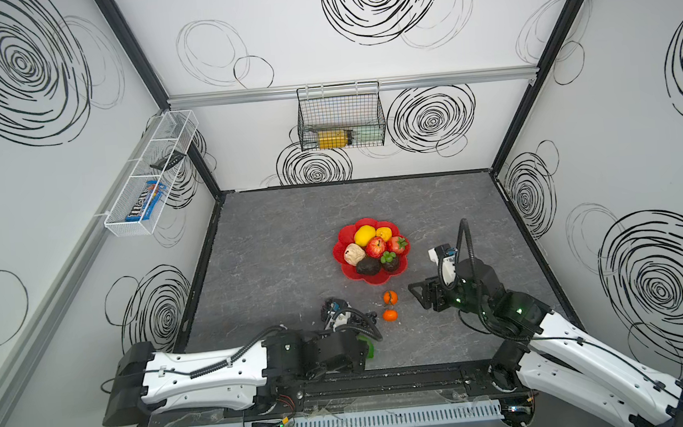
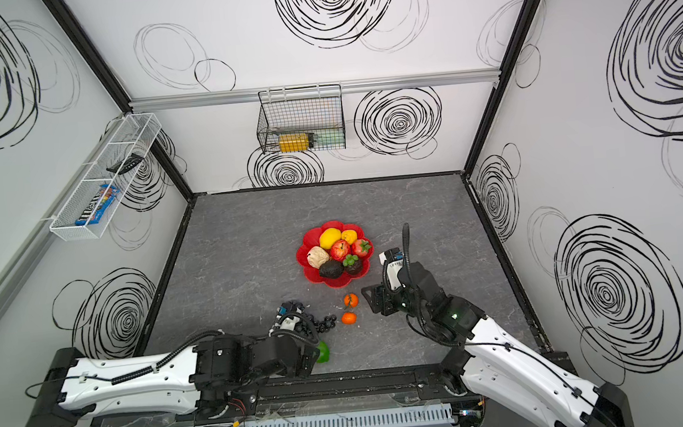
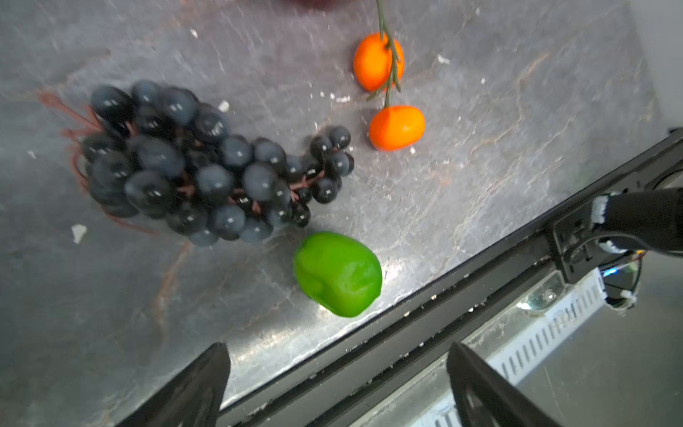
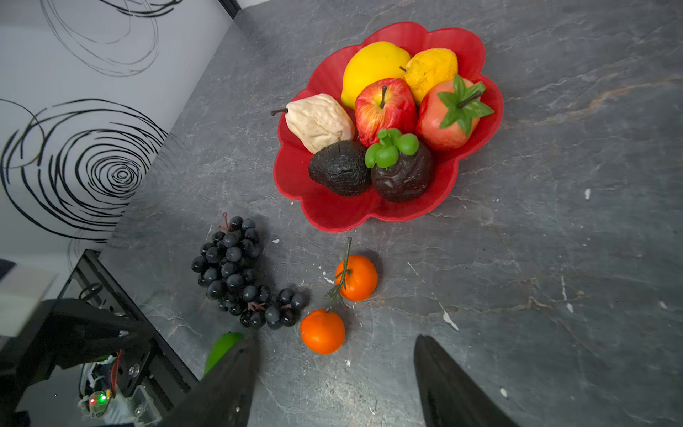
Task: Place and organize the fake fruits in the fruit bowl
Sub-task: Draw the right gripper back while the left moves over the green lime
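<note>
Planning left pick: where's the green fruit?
Left wrist view: green fruit by the table's front edge, beside the grape bunch, before the open left claw.

In both top views the left arm (image 1: 219, 370) covers much of the grapes (image 2: 327, 323) and most of the green fruit (image 1: 370, 348); only its edge shows. In the left wrist view the grapes are blurred, and the fingers (image 3: 199, 388) of the left hand (image 3: 337, 347) are cut off by the picture's edge. In the right wrist view a finger (image 4: 229, 384) of the right hand (image 4: 337, 338) hides part of the green fruit.
</note>
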Robot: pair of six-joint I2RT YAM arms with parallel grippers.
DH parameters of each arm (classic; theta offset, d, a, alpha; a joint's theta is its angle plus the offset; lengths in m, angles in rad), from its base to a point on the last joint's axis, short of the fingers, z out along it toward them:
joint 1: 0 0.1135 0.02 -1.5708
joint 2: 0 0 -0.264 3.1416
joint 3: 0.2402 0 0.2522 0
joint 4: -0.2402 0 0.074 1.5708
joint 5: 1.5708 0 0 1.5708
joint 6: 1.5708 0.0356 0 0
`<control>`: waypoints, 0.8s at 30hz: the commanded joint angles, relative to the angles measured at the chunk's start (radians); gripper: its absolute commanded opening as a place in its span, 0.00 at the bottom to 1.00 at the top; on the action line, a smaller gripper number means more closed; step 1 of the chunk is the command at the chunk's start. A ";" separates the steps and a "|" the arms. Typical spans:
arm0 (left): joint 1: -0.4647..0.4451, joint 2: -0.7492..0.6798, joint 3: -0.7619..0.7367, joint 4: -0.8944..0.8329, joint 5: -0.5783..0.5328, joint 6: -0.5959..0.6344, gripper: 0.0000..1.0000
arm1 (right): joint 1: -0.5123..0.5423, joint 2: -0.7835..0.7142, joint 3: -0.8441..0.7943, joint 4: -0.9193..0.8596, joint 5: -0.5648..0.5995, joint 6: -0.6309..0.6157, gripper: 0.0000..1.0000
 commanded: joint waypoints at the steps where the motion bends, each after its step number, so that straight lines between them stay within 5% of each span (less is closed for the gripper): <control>1: -0.018 0.078 0.049 -0.015 -0.019 -0.077 0.96 | 0.010 -0.052 -0.027 0.036 0.004 0.045 0.76; 24: 0.108 0.353 0.007 0.197 0.103 -0.038 1.00 | 0.020 -0.194 -0.094 0.044 -0.044 0.067 0.78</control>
